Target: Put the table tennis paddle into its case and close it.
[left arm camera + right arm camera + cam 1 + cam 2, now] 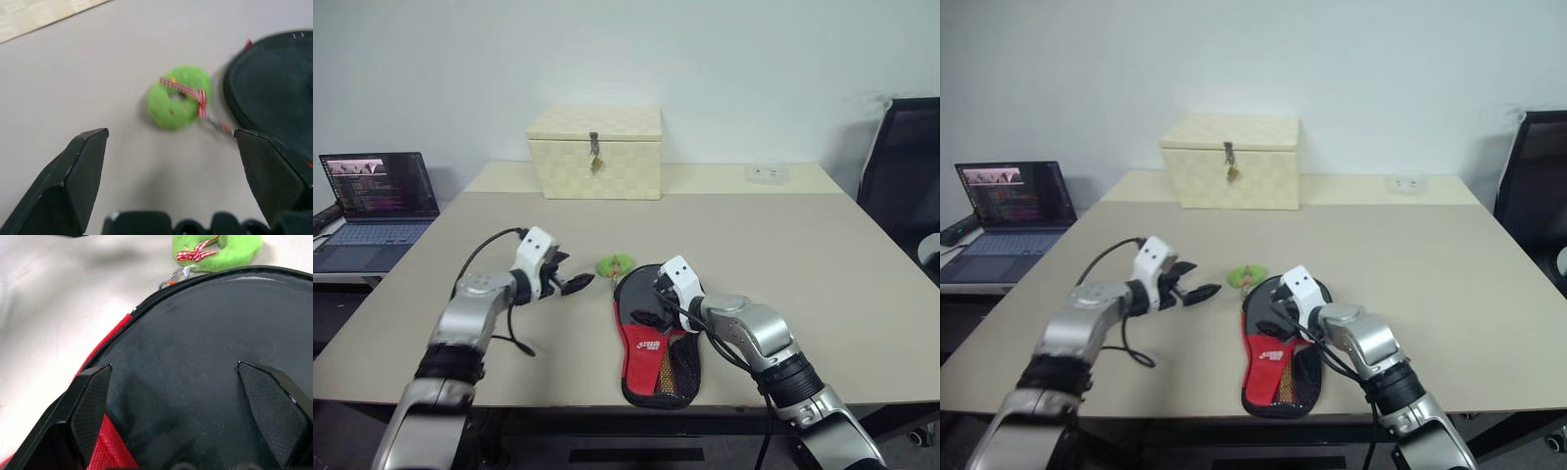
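Note:
The case (654, 345) lies flat near the table's front edge, with its round black end farther from me and its red logo panel nearer. The paddle is hidden. A small green ring with a red-checked ribbon (615, 265) hangs on the zip pull at the case's far rim (195, 333). My right gripper (651, 302) is open just above the black round end, one finger (93, 401) over the red edge. My left gripper (573, 272) is open and empty left of the green ring (178, 97), low over the table (73, 73).
A cream checkered box with a clasp (597, 152) stands at the back centre. An open laptop (377, 196) sits on a lower surface at the left. A black chair (906, 176) is at the right. A small clear item (767, 173) lies back right.

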Action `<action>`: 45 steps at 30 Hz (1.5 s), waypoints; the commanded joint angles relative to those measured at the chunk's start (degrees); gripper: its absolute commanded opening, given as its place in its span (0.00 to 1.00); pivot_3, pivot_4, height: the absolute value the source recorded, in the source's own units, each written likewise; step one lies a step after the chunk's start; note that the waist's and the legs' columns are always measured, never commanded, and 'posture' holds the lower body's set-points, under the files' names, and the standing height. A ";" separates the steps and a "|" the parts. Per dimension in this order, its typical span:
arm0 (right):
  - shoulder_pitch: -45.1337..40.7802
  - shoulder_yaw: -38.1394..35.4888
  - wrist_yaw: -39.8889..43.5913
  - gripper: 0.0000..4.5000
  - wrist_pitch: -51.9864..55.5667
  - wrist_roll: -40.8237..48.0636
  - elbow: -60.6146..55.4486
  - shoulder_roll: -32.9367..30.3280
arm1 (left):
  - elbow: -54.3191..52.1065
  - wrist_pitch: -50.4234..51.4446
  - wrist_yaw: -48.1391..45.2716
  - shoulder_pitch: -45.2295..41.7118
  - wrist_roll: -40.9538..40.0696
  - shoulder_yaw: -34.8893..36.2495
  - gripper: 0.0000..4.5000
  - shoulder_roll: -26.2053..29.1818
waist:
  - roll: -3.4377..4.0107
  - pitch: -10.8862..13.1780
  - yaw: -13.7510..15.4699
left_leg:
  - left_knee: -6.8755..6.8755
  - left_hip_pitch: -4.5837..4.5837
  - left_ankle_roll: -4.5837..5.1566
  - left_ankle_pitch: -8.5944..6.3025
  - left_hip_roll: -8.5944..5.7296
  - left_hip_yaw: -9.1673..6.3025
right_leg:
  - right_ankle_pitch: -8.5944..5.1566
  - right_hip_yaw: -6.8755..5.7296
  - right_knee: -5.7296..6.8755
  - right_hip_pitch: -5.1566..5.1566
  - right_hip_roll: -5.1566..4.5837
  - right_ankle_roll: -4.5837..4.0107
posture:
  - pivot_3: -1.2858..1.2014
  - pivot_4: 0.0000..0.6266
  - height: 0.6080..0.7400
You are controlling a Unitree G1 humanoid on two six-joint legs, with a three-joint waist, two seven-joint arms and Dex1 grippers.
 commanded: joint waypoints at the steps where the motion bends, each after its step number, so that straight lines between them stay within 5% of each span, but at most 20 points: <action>1: 0.33 -0.70 -1.11 1.00 0.59 -0.87 -1.42 0.70 | 15.72 -5.12 -1.17 -9.32 3.69 -1.65 1.00 -3.15 | -0.01 0.00 0.03 | 0.01 -0.01 0.00 0.00 -0.01 0.01 | 0.00 -0.03 0.00 0.00 0.01 0.00 | 0.52 0.24 1.00; 7: 1.48 -1.07 -2.83 1.00 2.07 -1.11 -3.64 1.45 | 33.93 -9.51 -0.60 -18.15 8.37 -2.65 1.00 -6.94 | -0.01 0.00 -0.50 | -0.03 -0.10 0.00 0.00 0.01 0.08 | 0.00 0.04 -0.01 -0.12 0.02 0.00 | 0.52 0.24 1.00; 14: 2.60 -1.41 -3.92 1.00 3.42 -1.59 -5.66 1.82 | 39.55 -11.84 2.19 -19.86 12.07 -2.43 1.00 -9.44 | -0.02 -0.01 -0.48 | 0.01 -0.13 0.00 0.00 0.00 0.04 | 0.00 0.02 0.05 -0.14 0.02 0.00 | 0.52 0.24 1.00; 17: 2.88 -1.37 -3.90 1.00 3.17 -2.02 -6.43 1.66 | 40.16 -12.24 3.72 -20.29 12.73 -1.92 0.86 -10.70 | -0.02 -0.01 -0.46 | 0.02 -0.13 -0.01 0.01 -0.01 0.04 | 0.00 0.02 0.09 -0.14 0.02 0.01 | 0.52 0.24 1.00; 28: 2.23 -0.48 -4.24 1.00 1.90 -4.24 -3.17 0.93 | 40.50 -12.40 5.57 -20.40 14.05 -0.69 0.02 -11.39 | -0.02 -0.01 -0.56 | 0.04 -0.04 -0.06 0.04 -0.01 0.05 | -0.01 0.05 0.30 -0.16 0.03 0.01 | 0.52 0.24 1.00; 45: 11.47 8.73 -0.56 1.00 9.42 -7.15 -10.25 -4.47 | 43.27 -18.41 21.87 -30.25 25.65 -6.04 0.00 -19.64 | -0.21 -0.18 -0.03 | 0.19 0.03 -0.11 0.06 -0.07 0.02 | -0.02 0.02 0.43 -0.04 0.03 0.03 | 0.52 0.24 1.00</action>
